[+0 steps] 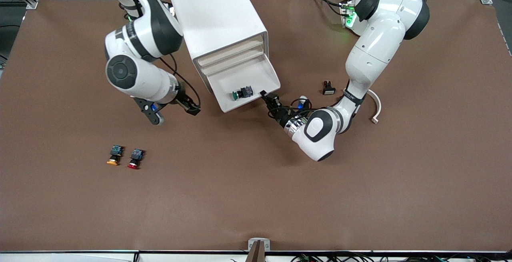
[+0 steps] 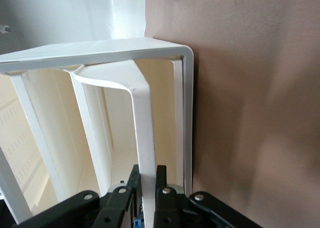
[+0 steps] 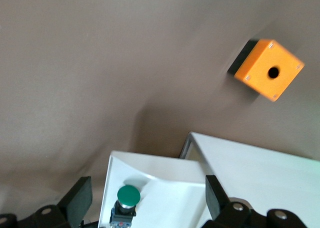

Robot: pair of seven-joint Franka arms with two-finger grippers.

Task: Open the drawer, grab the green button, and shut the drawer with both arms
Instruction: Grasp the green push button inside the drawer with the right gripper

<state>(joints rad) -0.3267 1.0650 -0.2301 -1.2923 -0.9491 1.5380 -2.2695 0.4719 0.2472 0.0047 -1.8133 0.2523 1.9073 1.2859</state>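
The white cabinet (image 1: pixel 216 18) has its drawer (image 1: pixel 256 76) pulled out toward the front camera. In the drawer lies the green-capped button (image 1: pixel 241 93), on its side. My left gripper (image 1: pixel 265 95) is at the drawer's front corner, on the left arm's end. In the left wrist view it (image 2: pixel 147 174) is shut on the drawer's thin front lip (image 2: pixel 142 118). My right gripper (image 1: pixel 194 109) hangs open beside the drawer, toward the right arm's end. In the right wrist view the button (image 3: pixel 127 197) on the drawer (image 3: pixel 170 185) shows between the wide-apart fingers (image 3: pixel 80 198).
A yellow-capped button (image 1: pixel 115 155) and a red-capped one (image 1: pixel 135 159) lie nearer the front camera, toward the right arm's end. A small black-and-white part (image 1: pixel 329 88) and a white curved piece (image 1: pixel 376 108) lie by the left arm. An orange box (image 3: pixel 270 70) sits beside the cabinet.
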